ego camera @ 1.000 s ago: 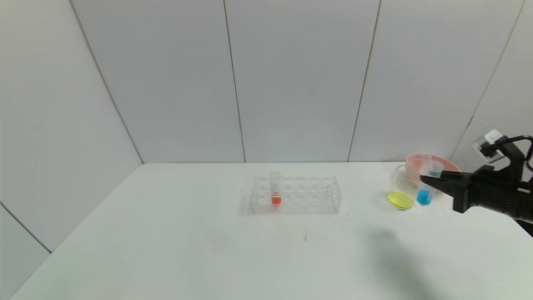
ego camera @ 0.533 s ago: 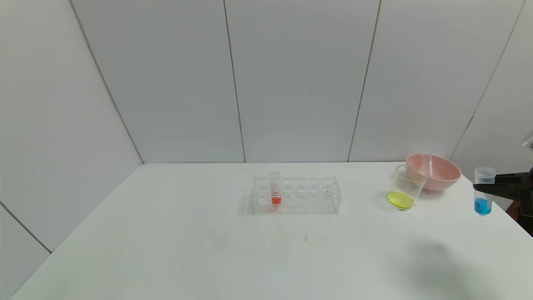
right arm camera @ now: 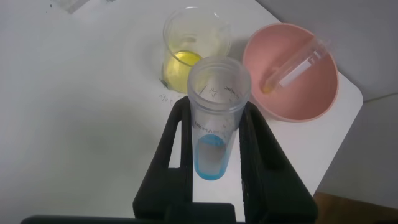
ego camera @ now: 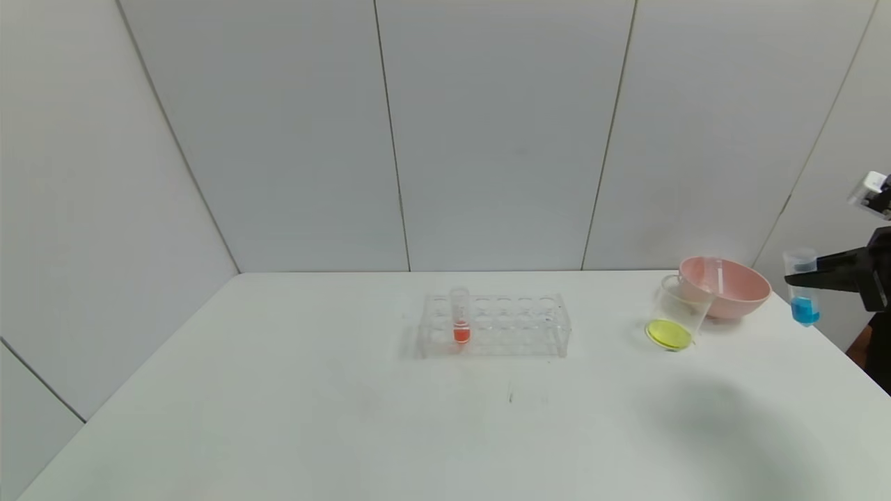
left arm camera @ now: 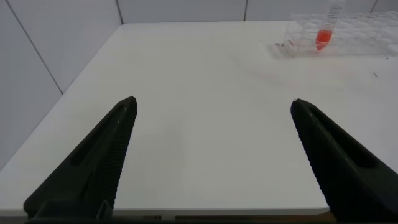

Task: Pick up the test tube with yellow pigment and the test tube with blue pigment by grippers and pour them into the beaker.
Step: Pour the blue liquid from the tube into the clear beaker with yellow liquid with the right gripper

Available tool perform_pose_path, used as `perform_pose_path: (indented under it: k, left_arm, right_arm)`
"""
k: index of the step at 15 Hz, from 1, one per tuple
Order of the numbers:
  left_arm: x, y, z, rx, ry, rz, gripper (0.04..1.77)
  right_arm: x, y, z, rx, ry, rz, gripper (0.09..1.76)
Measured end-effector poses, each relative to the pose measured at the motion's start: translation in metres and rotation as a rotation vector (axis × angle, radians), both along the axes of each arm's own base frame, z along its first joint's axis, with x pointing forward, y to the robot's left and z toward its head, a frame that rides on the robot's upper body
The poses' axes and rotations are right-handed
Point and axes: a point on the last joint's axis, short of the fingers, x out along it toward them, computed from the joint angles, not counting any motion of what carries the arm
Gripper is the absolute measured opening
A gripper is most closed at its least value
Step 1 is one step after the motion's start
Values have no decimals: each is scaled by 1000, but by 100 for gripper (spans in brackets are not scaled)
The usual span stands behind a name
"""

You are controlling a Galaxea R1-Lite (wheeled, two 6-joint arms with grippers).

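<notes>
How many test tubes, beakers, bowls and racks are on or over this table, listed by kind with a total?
Test tubes: 3 (blue held in the right gripper, orange-red in the rack, emptied one lying in the bowl)
Beakers: 1
Bowls: 1
Racks: 1
Total: 6

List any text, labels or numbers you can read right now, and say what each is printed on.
Nothing can be read for sure.
Test tube with blue pigment, clamped in the right gripper: dark print on its wall, too blurred to read.
Red-bottomed tube in the rack: a faint printed strip, too small to read.
Beaker, pink bowl: no text visible.
</notes>
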Motion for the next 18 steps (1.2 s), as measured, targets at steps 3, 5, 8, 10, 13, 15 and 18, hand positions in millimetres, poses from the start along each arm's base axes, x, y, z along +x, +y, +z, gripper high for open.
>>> perform_pose_path:
  k: [3,5,8,10,13,15,18]
  left_arm:
    - [0,0,0,0,0,0,176]
    - [0,0,0,0,0,0,176]
    - [0,0,0,0,0,0,176]
    - [0,0,0,0,0,0,176]
    - [0,0,0,0,0,0,176]
    - [0,0,0,0,0,0,176]
    - [0,0,0,0,0,0,176]
  right_arm:
    - [26,6,11,-70,75,0,50]
    - [44,12,16,-133,121,-4,50]
    - [73,27,2,-292,194,-3,50]
    - [85,38,-8,-307,201,24,50]
    - [94,47,-14,-376,212,0,50]
    - [97,53,-14,-413,199,-14,50]
    - [96,59,-11,-443,196,-23,50]
